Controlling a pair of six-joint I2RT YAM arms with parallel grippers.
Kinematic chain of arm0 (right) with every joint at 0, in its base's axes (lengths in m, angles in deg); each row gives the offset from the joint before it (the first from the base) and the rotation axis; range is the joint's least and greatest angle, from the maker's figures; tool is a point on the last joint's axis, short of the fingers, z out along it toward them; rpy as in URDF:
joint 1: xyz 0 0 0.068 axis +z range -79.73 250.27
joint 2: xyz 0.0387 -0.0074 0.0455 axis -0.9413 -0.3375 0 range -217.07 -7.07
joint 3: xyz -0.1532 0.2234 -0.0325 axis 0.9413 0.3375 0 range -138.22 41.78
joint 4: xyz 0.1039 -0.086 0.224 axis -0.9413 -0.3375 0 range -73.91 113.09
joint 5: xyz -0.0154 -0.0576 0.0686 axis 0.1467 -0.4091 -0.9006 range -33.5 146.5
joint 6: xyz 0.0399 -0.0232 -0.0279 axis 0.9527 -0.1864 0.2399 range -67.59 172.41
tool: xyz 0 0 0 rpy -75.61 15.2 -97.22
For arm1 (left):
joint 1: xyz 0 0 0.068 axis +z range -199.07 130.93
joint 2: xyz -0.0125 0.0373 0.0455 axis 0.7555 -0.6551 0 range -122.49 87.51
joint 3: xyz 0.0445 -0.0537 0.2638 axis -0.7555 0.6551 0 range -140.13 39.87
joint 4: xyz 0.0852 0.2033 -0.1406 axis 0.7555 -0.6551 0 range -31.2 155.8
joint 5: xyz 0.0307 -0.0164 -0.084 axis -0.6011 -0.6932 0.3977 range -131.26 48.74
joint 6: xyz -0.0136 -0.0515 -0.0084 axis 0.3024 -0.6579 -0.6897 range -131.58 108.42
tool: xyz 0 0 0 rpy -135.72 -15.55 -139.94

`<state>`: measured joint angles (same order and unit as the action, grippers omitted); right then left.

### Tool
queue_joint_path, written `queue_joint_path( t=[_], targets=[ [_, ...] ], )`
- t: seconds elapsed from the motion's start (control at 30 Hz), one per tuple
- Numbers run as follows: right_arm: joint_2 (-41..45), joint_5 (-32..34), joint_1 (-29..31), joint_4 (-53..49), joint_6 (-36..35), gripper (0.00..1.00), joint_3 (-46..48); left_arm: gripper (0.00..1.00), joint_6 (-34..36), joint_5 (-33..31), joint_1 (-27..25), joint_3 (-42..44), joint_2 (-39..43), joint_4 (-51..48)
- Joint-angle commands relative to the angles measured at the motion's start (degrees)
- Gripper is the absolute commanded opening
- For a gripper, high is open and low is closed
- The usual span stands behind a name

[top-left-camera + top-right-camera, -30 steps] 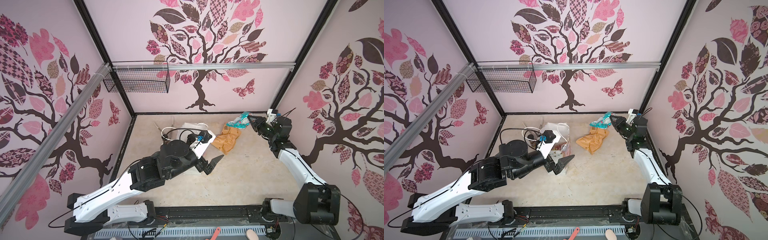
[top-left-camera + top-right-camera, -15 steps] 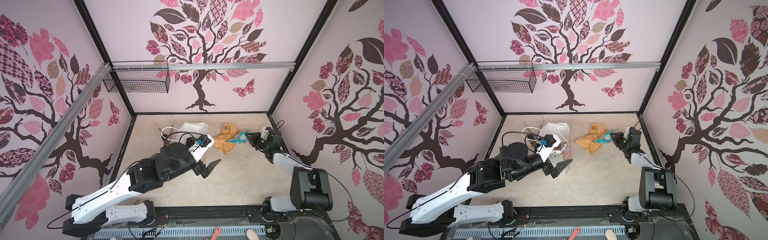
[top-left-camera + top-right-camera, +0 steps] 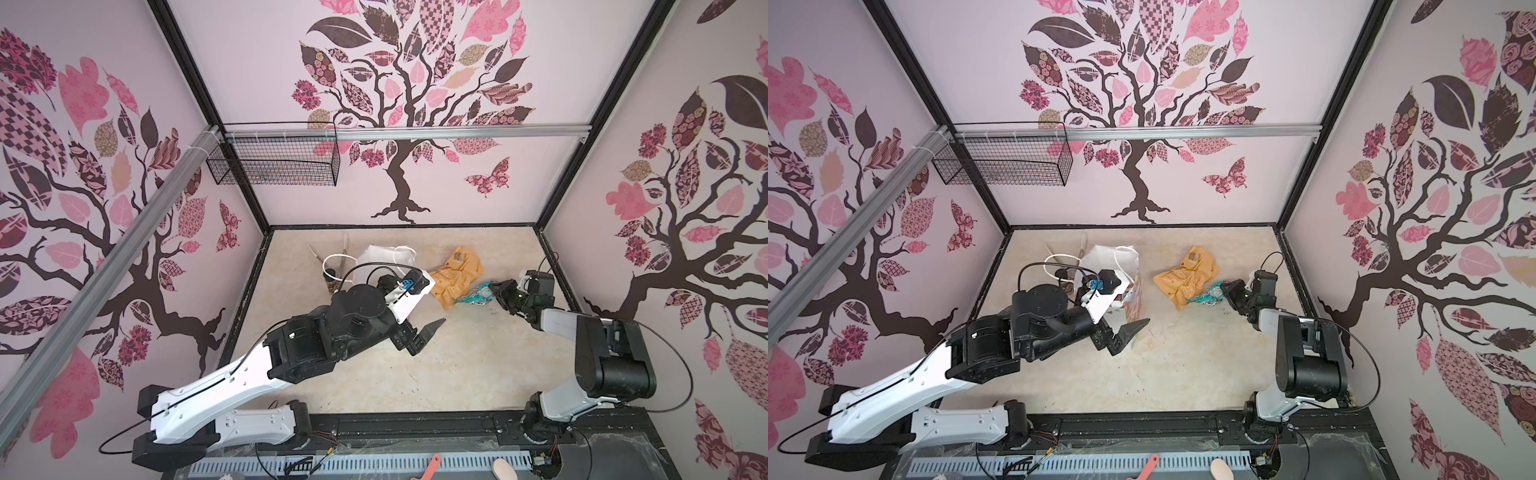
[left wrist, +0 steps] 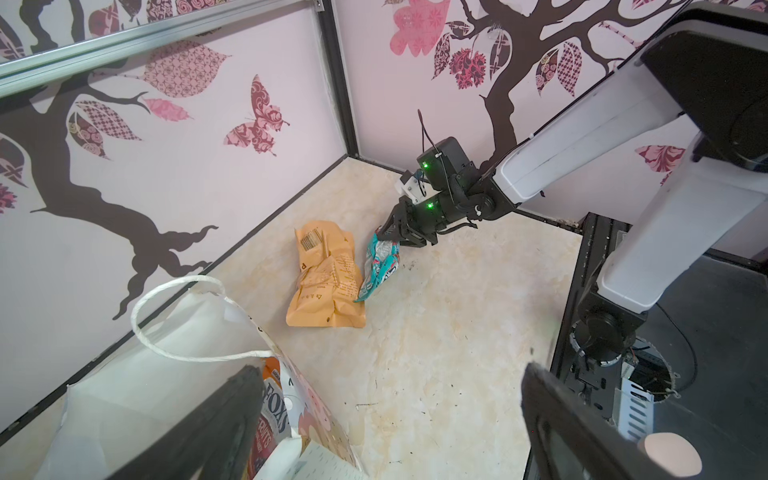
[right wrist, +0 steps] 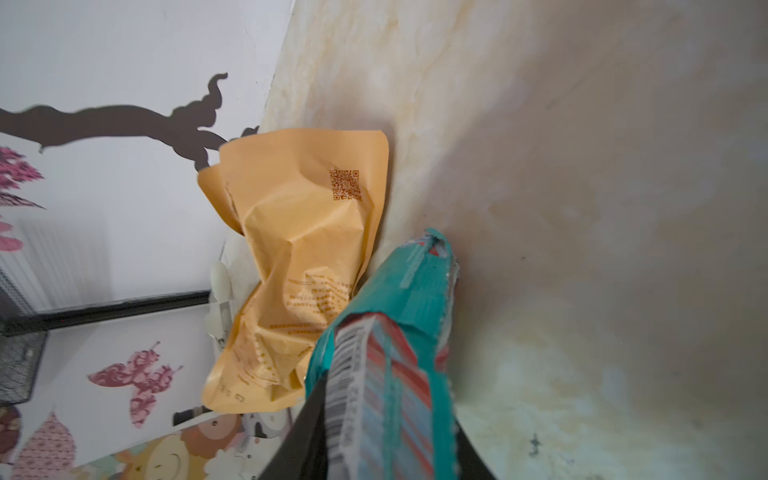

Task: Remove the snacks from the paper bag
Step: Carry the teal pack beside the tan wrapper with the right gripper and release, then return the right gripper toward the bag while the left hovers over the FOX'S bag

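The white paper bag [image 3: 382, 257] [image 3: 1108, 259] stands at the back left of the floor, and an orange-red FOX'S snack packet [image 4: 274, 407] shows inside its mouth [image 4: 166, 395]. My left gripper [image 3: 424, 336] [image 3: 1127, 336] [image 4: 388, 370] hangs open just in front of the bag, holding nothing. A large tan-orange packet [image 3: 455, 274] [image 3: 1185, 276] [image 4: 326, 282] [image 5: 299, 249] lies on the floor. Against its right edge rests a teal packet [image 3: 473, 294] [image 3: 1206, 296] [image 4: 380, 266] [image 5: 399, 316]. My right gripper [image 3: 494, 291] [image 3: 1225, 289] [image 4: 390, 235] [image 5: 384, 407] is low at the packet's near end, with a finger on each side of it.
A small dark-lidded jar [image 3: 330, 279] stands left of the bag, beside a white cord loop [image 3: 338, 259]. A wire basket [image 3: 274, 160] hangs on the back wall. Walls close the floor on three sides, and a black rail [image 3: 415, 424] runs along the front.
My right gripper came down from the back right with the teal packet and set it on the floor beside the tan packet. The left arm shifted only slightly.
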<state>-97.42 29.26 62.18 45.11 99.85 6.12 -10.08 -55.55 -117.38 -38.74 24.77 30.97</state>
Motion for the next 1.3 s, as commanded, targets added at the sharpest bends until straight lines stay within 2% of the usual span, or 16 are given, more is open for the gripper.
queue_joint_path(
  t=[0.0, 0.17, 0.33, 0.43, 0.5, 0.63, 0.7, 0.77, 0.9, 0.97, 1.27],
  targets=[
    [-1.61, 1.14, -0.52, -0.91, -0.86, 0.45, -0.97, 0.98, -0.42, -1.42, -0.15, -0.25, -0.27, 0.57],
    [0.68, 5.81, -0.53, -4.6, -1.49, 0.67, 0.11, 0.98, -1.14, -1.94, -0.16, -0.2, -0.48, 0.85],
    [7.2, 18.67, -0.5, -14.05, -1.84, 0.89, -0.11, 0.98, -1.36, -2.84, -0.22, -0.36, -1.14, 1.91],
    [11.96, 23.49, -0.52, -16.94, -2.22, 0.93, 0.21, 0.98, -2.1, -5.09, -0.15, -1.19, -2.25, 2.13],
    [15.69, 24.2, -0.52, -16.87, -2.57, 0.93, 0.75, 0.97, -2.59, -6.14, -0.2, -1.79, -2.91, 2.01],
    [22.78, 19.76, -0.52, -16.02, -3.23, 0.93, 0.39, 0.97, -5.04, -11.6, -0.16, -2.17, -3.36, 2.9],
    [25.43, 14.89, -0.52, -15.19, -3.17, 0.94, -0.26, 0.96, -6.95, -15.02, -0.16, -2.11, -2.98, 3.77],
    [27.61, 9.83, -0.45, -13.72, -2.25, 0.99, -0.95, 0.95, -7.2, -18.06, -0.11, -1.86, -2.36, 5.22],
    [30.01, -0.22, 0.12, -13.54, -0.88, 1.0, -4.37, 0.95, -6.49, -22.7, 1.23, -2.53, -2.03, 4.9],
    [30.98, -3.88, 1.06, -13.8, -0.99, 1.0, -6.22, 0.95, -6.66, -23.1, 3.26, -3.06, -2.21, 3.7],
    [32.78, -8.77, 15.0, -17.03, -7.47, 1.0, -17.56, 0.94, -11.75, -22.79, 15.54, -4.87, -3.07, -0.25]
  ],
)
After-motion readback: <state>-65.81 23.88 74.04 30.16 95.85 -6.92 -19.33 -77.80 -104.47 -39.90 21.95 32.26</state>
